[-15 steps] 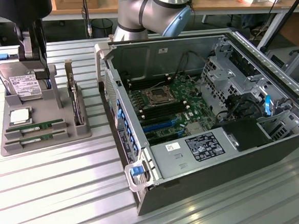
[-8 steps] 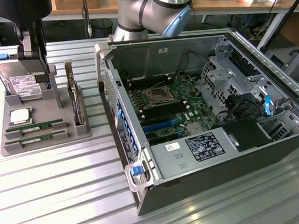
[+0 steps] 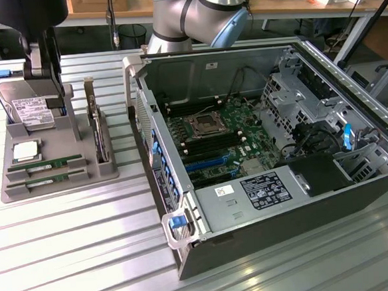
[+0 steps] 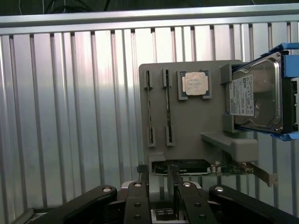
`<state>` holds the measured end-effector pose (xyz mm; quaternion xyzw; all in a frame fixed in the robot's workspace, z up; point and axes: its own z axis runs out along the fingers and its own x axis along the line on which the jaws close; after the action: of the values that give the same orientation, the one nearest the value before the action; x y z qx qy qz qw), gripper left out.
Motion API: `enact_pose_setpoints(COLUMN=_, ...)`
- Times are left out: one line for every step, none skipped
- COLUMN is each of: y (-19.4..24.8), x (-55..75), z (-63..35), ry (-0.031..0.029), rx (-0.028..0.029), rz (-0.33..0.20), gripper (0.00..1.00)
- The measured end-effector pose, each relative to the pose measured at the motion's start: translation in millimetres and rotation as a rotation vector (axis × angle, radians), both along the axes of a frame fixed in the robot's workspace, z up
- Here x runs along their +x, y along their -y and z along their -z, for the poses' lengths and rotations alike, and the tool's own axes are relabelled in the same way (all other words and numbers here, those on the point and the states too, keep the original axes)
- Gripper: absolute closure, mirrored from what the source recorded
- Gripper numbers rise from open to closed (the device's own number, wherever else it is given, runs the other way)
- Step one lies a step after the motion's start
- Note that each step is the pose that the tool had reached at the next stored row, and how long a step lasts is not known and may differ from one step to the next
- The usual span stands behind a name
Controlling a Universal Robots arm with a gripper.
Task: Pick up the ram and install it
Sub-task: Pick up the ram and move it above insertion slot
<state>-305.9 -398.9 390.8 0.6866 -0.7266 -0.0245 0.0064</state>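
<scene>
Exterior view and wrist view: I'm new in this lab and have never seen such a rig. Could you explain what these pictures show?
The exterior view comes from a camera off the machine; the wrist view from one on the robot arm's wrist. The arm reaches over a ribbed metal table. Its end effector, the grasping part, is open and holds nothing, over a gray tray. The tray carries two ram sticks, a processor chip, a hard drive and an upright card. Beside it lies an open computer case with its motherboard showing.
</scene>
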Motion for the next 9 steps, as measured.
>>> enact_pose_setpoints(y=0.0, x=0.0, z=0.7, ry=0.0, rx=0.0, rz=0.0, gripper=0.7)
enact_pose_setpoints(y=0.0, x=0.0, z=1.4, ry=0.0001, rx=0.0, rz=0.0, gripper=0.7)
enact_pose_setpoints(y=0.0, x=0.0, z=2.2, ry=0.0, rx=0.0, rz=0.0, gripper=0.7)
enact_pose_setpoints(y=0.0, x=0.0, z=2.9, ry=0.0, rx=-0.0001, rz=0.0, gripper=0.7)
enact_pose_setpoints(y=0.0, x=0.0, z=3.3, ry=0.0, rx=0.0, rz=0.0, gripper=0.7)
enact_pose_setpoints(y=0.0, x=0.0, z=3.6, ry=0.0, rx=0.0001, rz=0.0, gripper=0.7)
enact_pose_setpoints(y=0.0, x=0.0, z=3.8, ry=0.0, rx=0.0, rz=0.0, gripper=0.7)
enact_pose_setpoints(y=0.0, x=0.0, z=4.1, ry=0.0001, rx=0.0001, rz=0.0, gripper=0.7)
enact_pose_setpoints(y=0.0, x=0.0, z=4.2, ry=0.0, rx=0.0001, rz=0.0, gripper=0.7)
